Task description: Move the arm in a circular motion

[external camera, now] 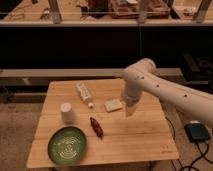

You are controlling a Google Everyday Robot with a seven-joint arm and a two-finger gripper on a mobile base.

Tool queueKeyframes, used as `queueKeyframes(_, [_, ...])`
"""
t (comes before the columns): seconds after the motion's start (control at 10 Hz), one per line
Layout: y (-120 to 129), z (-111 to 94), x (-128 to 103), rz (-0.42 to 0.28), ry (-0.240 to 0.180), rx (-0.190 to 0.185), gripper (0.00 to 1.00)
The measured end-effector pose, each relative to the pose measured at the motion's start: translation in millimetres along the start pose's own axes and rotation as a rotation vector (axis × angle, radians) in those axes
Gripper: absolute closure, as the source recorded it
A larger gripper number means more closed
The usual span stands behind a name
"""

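The arm (165, 90) is glossy white and reaches in from the right edge of the camera view. It bends at a rounded joint (140, 72) and points down over the wooden table (140, 135). Its tapered end, the gripper (130, 110), hangs just right of a small white block (113, 105) and well above the tabletop. I see nothing held in it.
On the table there are a white bottle on its side (84, 93), a white cup (66, 112), a red pepper-like item (96, 126) and a green plate (67, 145). A dark shelf runs behind the table. A black box with a cable (197, 132) lies on the floor at right.
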Motion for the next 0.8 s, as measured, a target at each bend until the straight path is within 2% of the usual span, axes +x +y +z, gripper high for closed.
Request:
queueKeyframes(0.3, [-23.4, 4.0, -27.4, -0.027, 0.005, 0.009, 0.41])
queueKeyframes(0.6, [-69.8, 9.7, -10.3, -0.034, 0.013, 0.014, 0.41])
queueKeyframes(0.7, [-95.7, 13.0, -3.1, -0.033, 0.007, 0.016, 0.41])
queueKeyframes(0.8, [-103.8, 15.0, 5.5, -0.019, 0.004, 0.01, 0.41])
